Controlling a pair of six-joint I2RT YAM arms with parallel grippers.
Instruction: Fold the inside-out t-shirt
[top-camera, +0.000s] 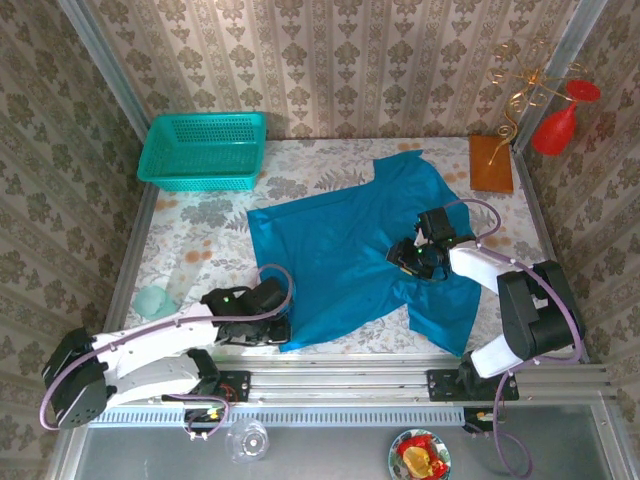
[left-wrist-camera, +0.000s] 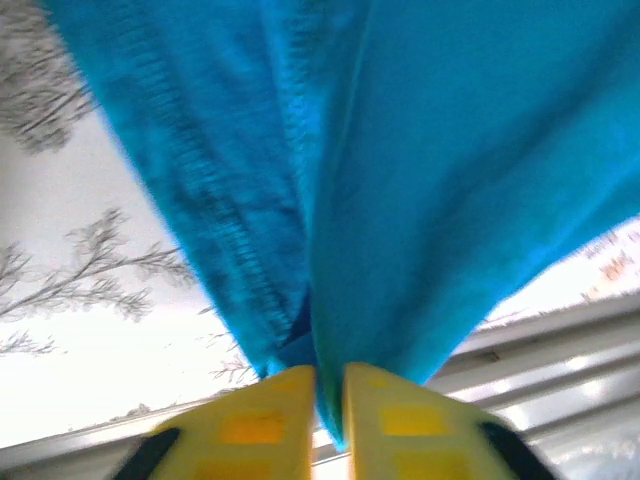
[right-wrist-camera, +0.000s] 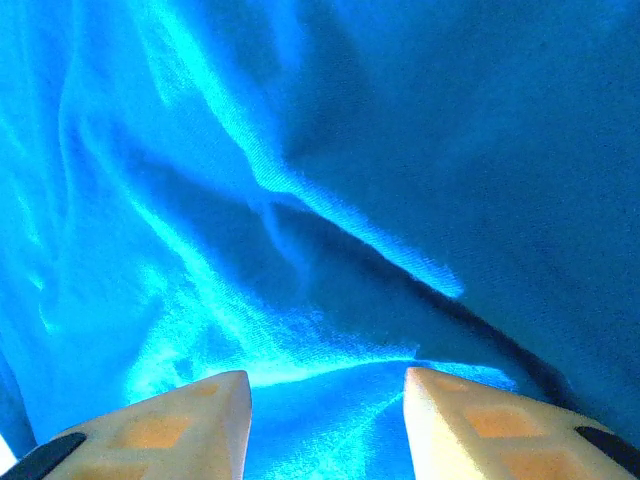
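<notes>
The teal-blue inside-out t-shirt (top-camera: 350, 250) lies spread across the middle of the table, one sleeve toward the back right. My left gripper (top-camera: 272, 330) sits at the shirt's near left corner, slightly open over the hem, and the cloth (left-wrist-camera: 400, 180) lies below its yellow fingers (left-wrist-camera: 262, 420). My right gripper (top-camera: 412, 258) rests on the shirt's right part, open. Its pale fingertips (right-wrist-camera: 190, 420) stand wide apart over wrinkled cloth (right-wrist-camera: 320, 250), holding nothing.
A turquoise mesh basket (top-camera: 203, 150) stands at the back left. An orange-brown board (top-camera: 491, 163) lies at the back right, near a red glass (top-camera: 556, 128) by the wall. A pale green item (top-camera: 154, 300) lies at the left. The metal rail (top-camera: 380, 380) runs along the near edge.
</notes>
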